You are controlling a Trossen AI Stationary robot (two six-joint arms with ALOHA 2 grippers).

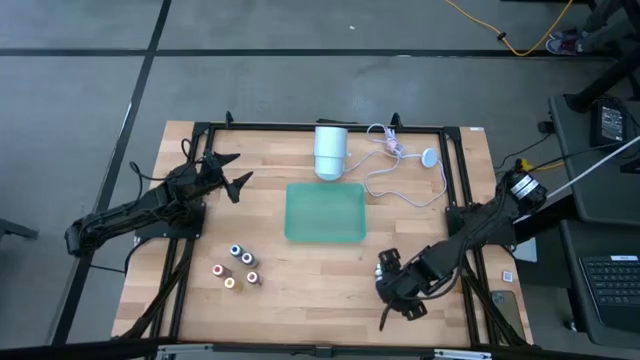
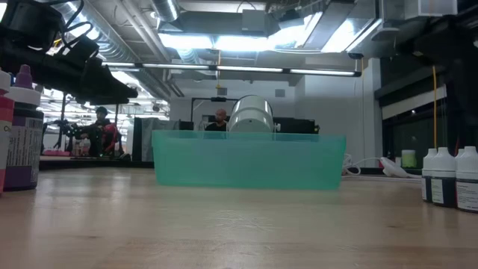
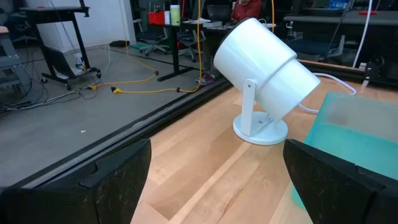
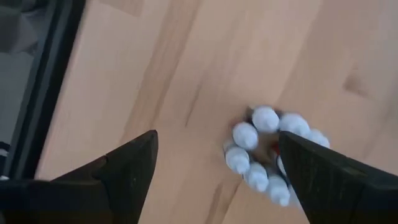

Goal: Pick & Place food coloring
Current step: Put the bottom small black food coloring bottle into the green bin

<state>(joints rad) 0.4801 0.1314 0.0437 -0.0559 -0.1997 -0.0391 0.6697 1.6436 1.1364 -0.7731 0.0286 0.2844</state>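
Left end effector (image 1: 232, 172) at upper left of the wooden surface (image 1: 320, 290), fingers spread, holding nothing. Right end effector (image 1: 397, 290) lower right, spread, hovering over a cluster of white-capped bottles (image 4: 264, 149), not touching. Food coloring (image 1: 237, 266) stands lower left, well apart from both, just below-left of the green tray (image 1: 325, 212); white cylinder (image 1: 330, 150) above the tray

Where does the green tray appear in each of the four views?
High view: green tray at table centre, directly below the white cylinder.
Low view: centre, cylinder rising behind it.
Left wrist view: right edge, beside the cylinder.
Right wrist view: not in it.
Shared landmark: the white cylinder.
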